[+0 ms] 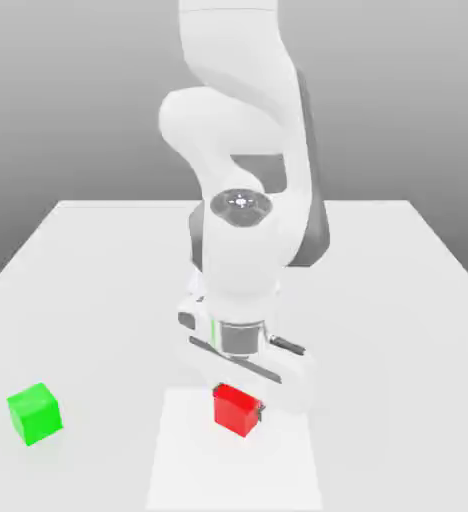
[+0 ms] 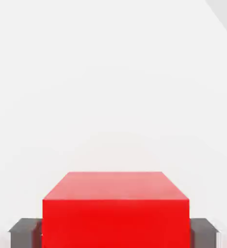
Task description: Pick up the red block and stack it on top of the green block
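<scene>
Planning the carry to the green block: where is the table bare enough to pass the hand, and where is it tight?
Bare table stretches between the red block and the green block, and the whole side toward the exterior view's right is free too. It is tight only at the red block, where the gripper has its fingers against both sides, arm above.

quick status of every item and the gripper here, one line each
red block: on the table, upright, between the gripper's fingers, one against each side
green block: on the table, upright, nothing on it, apart at the exterior view's left
gripper: shut on the red block
</scene>
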Robot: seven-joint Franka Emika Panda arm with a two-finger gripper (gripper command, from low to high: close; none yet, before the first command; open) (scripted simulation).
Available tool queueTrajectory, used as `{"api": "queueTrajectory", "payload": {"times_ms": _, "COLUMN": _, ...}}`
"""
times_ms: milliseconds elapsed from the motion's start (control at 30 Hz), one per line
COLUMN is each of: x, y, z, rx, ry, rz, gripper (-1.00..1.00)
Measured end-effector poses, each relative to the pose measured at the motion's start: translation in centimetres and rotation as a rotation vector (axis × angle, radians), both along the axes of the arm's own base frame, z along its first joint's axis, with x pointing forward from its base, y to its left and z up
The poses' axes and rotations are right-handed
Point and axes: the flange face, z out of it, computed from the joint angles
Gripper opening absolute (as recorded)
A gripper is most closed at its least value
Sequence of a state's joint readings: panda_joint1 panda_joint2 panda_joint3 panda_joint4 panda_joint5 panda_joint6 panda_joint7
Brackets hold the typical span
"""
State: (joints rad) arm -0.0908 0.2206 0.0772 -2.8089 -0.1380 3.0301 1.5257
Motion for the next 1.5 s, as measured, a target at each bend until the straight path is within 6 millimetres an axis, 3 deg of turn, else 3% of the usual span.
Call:
{"api": "queueTrajectory", "payload": {"times_ms": 100, "x": 0.0, "y": 0.0, "z": 0.0, "rx": -0.001, "ry": -0.001, "rz": 0.000, "gripper": -1.00}}
{"api": "queueTrajectory", "payload": {"times_ms": 467, "x": 0.1, "y": -0.2, "z": 6.3, "rx": 0.000, "ry": 0.000, "rz": 0.008, "gripper": -1.00}}
{"api": "queueTrajectory", "payload": {"times_ms": 733, "x": 2.1, "y": -8.1, "z": 7.7, "rx": 0.019, "ry": -0.007, "rz": 0.042, "gripper": -1.00}}
{"api": "queueTrajectory", "payload": {"times_ms": 967, "x": 2.6, "y": -15.2, "z": 8.6, "rx": 0.021, "ry": -0.009, "rz": 0.105, "gripper": -1.00}}
{"api": "queueTrajectory", "payload": {"times_ms": 1300, "x": -0.1, "y": -27.3, "z": 10.1, "rx": 0.002, "ry": 0.000, "rz": 0.163, "gripper": -1.00}}
{"api": "queueTrajectory", "payload": {"times_ms": 1467, "x": 0.1, "y": -27.9, "z": 5.4, "rx": -0.001, "ry": 0.002, "rz": 0.189, "gripper": -1.00}}
{"api": "queueTrajectory", "payload": {"times_ms": 1500, "x": 0.0, "y": -27.9, "z": 4.3, "rx": -0.001, "ry": 0.002, "rz": 0.189, "gripper": 1.00}}
